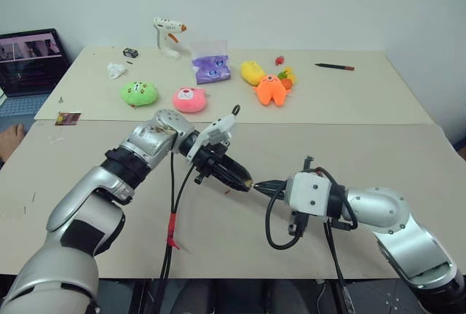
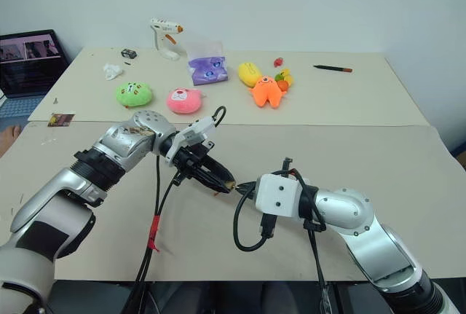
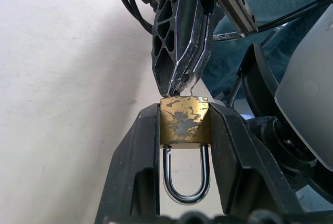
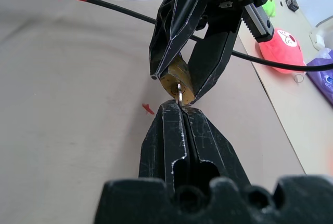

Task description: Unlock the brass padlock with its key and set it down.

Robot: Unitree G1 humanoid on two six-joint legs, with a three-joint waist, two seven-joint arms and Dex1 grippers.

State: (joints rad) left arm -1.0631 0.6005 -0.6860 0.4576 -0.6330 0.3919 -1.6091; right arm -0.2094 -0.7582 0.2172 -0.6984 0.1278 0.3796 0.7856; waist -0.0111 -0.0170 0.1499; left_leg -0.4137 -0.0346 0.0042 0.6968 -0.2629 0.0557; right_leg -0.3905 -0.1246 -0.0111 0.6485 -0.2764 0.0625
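The brass padlock (image 3: 184, 121) is clamped by its sides between the fingers of my left gripper (image 1: 243, 180), above the near table. Its silvery shackle (image 3: 186, 186) points back toward the left wrist and looks closed. My right gripper (image 4: 179, 107) faces it tip to tip and is shut on the key (image 4: 180, 92). Only a short silvery piece of the key shows, running from the right fingertips into the keyhole in the padlock's bottom face (image 4: 176, 76).
A tiny red scrap (image 4: 148, 109) lies on the table under the grippers. On the far table are green (image 1: 138, 93), pink (image 1: 191, 99) and orange (image 1: 271, 89) plush toys, a glue gun (image 1: 167, 36), a purple bag (image 1: 211, 68) and a pen (image 1: 335, 66). A laptop (image 1: 30, 59) stands far left.
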